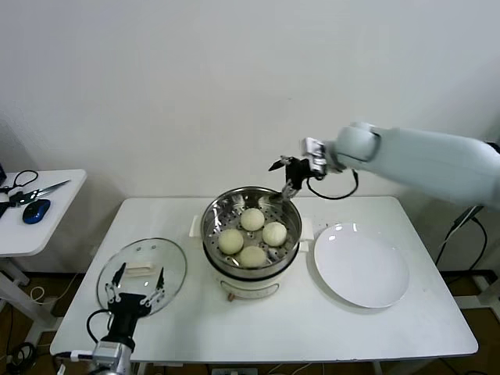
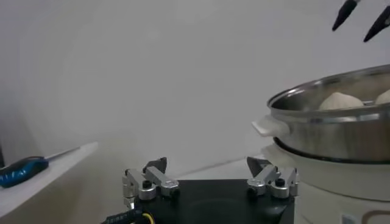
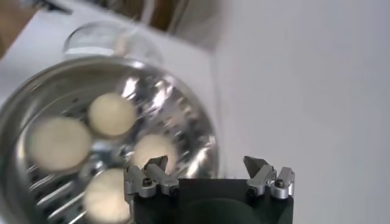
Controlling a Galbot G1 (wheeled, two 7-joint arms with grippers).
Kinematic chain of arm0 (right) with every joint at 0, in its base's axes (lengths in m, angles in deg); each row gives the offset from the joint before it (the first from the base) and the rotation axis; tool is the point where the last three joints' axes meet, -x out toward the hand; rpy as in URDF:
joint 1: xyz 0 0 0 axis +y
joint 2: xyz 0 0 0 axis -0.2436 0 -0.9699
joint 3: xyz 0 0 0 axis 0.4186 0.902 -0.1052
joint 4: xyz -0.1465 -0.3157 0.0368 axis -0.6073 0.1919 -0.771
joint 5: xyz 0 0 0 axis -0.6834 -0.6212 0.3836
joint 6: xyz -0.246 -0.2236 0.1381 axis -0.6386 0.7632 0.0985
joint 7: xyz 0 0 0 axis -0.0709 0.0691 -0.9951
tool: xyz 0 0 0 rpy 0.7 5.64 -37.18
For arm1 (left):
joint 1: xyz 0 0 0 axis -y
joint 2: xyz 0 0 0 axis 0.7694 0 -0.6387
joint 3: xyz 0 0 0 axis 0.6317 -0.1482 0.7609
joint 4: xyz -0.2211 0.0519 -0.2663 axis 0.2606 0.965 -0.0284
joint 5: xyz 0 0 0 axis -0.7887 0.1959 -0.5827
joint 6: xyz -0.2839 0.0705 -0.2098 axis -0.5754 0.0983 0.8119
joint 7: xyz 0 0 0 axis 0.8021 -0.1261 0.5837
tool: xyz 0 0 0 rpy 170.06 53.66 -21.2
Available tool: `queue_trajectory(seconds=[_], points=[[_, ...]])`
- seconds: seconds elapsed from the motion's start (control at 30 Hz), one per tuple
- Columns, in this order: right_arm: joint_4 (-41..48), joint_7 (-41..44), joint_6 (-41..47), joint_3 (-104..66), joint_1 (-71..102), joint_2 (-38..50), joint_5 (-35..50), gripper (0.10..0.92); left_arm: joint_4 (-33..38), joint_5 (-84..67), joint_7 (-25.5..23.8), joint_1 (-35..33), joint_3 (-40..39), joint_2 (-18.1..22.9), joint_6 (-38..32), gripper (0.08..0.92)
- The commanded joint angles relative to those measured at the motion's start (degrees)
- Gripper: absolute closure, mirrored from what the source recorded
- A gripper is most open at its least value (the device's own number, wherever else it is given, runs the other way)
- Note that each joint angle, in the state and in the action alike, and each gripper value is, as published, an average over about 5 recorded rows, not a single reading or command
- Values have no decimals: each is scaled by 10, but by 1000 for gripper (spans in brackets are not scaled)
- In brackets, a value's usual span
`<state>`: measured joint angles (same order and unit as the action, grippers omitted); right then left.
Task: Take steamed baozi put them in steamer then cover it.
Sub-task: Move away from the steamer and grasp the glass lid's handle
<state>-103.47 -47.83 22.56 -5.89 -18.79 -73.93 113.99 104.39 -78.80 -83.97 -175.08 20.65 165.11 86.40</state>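
Observation:
The steamer (image 1: 234, 283) stands mid-table with four baozi (image 1: 252, 219) on its perforated tray. The right wrist view shows the steamer (image 3: 183, 100) and the baozi (image 3: 111, 114) from above. My right gripper (image 1: 283, 176) is open and empty, above the steamer's far rim; its own view (image 3: 207, 167) shows the jaws wide apart. The glass cover (image 1: 152, 254) with its white handle (image 1: 141, 270) lies flat on the table left of the steamer. My left gripper (image 1: 139, 283) is open and empty at the cover's near side. The left wrist view (image 2: 210, 170) shows the steamer (image 2: 332, 125) from the side.
An empty white plate (image 1: 361, 264) lies right of the steamer. A small white side table (image 1: 55, 211) at the far left holds scissors (image 1: 35, 191) and a blue object (image 1: 35, 211). A white wall rises behind the table.

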Motion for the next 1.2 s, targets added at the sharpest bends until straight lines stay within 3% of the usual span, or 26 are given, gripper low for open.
queue_trajectory(seconds=[0.03,0.3,0.53,0.97,1.2], points=[[-76,-167,-98,-412,372,172,-35,203,4,18,3,11,4,8,10,177],[-130,-193,-72,-759,671,129,-112,203,8,87,13,8,14,6,8,177],[-181,-203,-35,-938,856,79,-153,203,13,181,13,9,22,-5,6,177],[-244,-173,-1,-1107,1066,-34,-198,203,-10,636,-25,15,57,-53,18,177],[-240,-148,7,-1127,1103,-56,-232,203,-90,710,-8,57,35,-79,18,177]])
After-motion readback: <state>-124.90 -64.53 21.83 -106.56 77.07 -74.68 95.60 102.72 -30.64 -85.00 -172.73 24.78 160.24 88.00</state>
